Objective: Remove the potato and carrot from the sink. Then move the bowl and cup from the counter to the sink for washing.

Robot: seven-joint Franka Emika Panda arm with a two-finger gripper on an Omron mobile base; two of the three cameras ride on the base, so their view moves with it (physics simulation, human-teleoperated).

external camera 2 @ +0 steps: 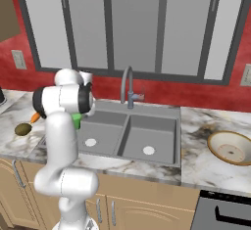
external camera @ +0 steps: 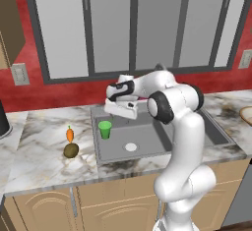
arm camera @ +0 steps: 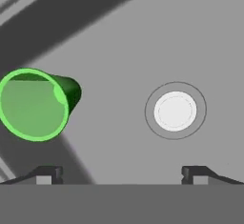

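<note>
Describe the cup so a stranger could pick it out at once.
Find the grey double sink set in the marble counter. In its left basin, the cup stands upright beside the white drain, under the open gripper. It is the one bright green thing there, a small handleless tumbler.

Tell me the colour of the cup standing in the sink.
Bright green cup, clearest in the hand view.

no legible text anywhere

A red wall (external camera: 59, 90) with a grey-framed window (external camera 2: 132, 23) is seen up back, plus a pale outlet (external camera: 19, 73) mounted on it.
</note>
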